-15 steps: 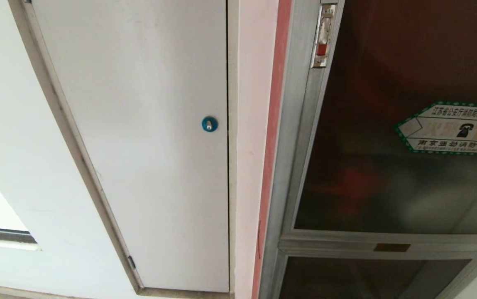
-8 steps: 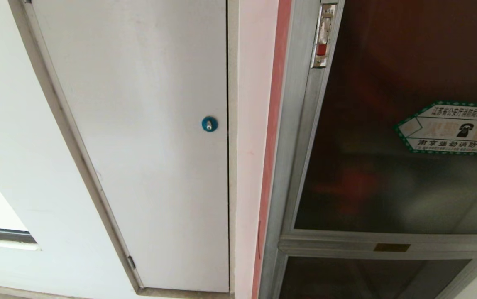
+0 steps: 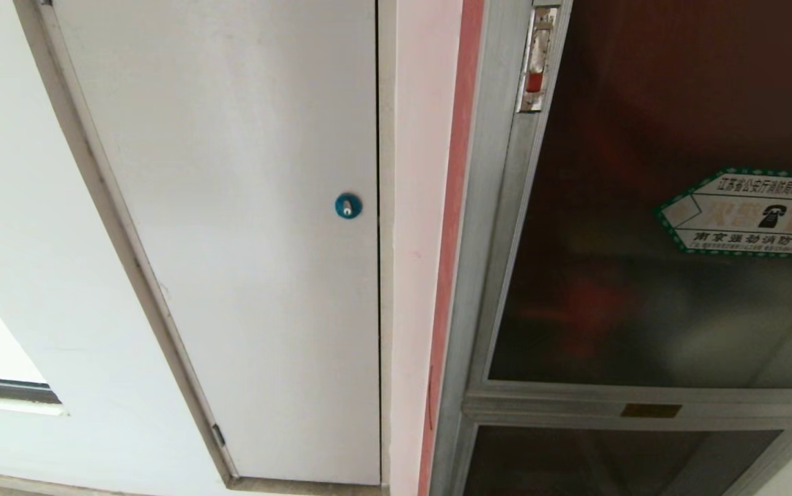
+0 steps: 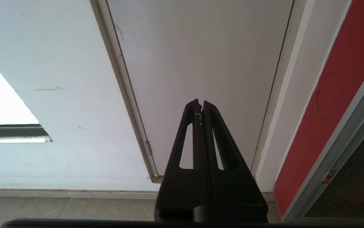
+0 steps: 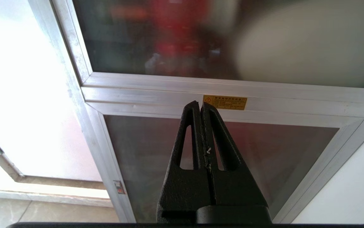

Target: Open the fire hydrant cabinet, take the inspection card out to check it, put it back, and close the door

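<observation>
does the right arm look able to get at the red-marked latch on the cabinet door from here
Probably yes: nothing stands before the latch, and the door is shut. But the right gripper, fingers shut, points at the lower frame rail, so it must rise.

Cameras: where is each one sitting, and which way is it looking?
Head view: on the robot's head, facing the wall; white door left, cabinet with its door shut right. No robot parts show.
Left wrist view: behind the left gripper, fingers shut, aimed at the white door's lower part.
Right wrist view: behind the right gripper, fingers shut, aimed at the cabinet frame with the orange label.
Shared: head and left wrist views both show the white door; head and right wrist views both show the label.
</observation>
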Controlling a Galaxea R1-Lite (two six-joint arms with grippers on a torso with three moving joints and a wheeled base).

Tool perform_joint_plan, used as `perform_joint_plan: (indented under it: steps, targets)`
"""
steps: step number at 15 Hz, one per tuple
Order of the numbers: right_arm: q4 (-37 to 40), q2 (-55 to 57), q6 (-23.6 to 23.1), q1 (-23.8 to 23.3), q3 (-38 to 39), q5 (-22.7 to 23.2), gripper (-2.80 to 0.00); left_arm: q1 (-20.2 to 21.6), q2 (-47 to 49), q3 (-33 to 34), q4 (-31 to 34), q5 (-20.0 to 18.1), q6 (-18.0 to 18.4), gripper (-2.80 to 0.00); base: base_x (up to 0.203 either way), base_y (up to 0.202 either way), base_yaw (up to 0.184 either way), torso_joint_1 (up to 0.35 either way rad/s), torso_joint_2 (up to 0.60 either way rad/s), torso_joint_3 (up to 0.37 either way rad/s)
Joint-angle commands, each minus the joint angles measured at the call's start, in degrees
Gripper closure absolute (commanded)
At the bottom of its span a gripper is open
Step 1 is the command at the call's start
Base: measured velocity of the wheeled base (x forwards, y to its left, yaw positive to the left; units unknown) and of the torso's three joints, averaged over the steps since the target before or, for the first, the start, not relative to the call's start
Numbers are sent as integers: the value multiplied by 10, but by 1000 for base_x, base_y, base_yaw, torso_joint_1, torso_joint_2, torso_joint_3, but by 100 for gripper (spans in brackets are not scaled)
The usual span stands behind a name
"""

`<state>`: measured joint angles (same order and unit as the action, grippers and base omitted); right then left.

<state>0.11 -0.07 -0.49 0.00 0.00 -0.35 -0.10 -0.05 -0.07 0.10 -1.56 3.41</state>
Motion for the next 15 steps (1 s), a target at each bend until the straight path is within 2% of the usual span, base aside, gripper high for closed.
perform_joint_plan:
  steps: [1,9,12,15]
  targets:
    - [0,1,0,0,0,0,0,0,0,0,0,0,0,0,0,0,0,0,0,0]
    - [-7,1,-1,0,-6,2,0,1,0,0,-1,2,-8,0,0,0,0,0,0,0]
    - [-5,68,10,2,-113,20,0,0,0,0,-2,3,-16,0,0,0,0,0,0,0]
    - [-5,230,17,2,-275,77,0,0,0,0,2,3,-14,0,0,0,0,0,0,0]
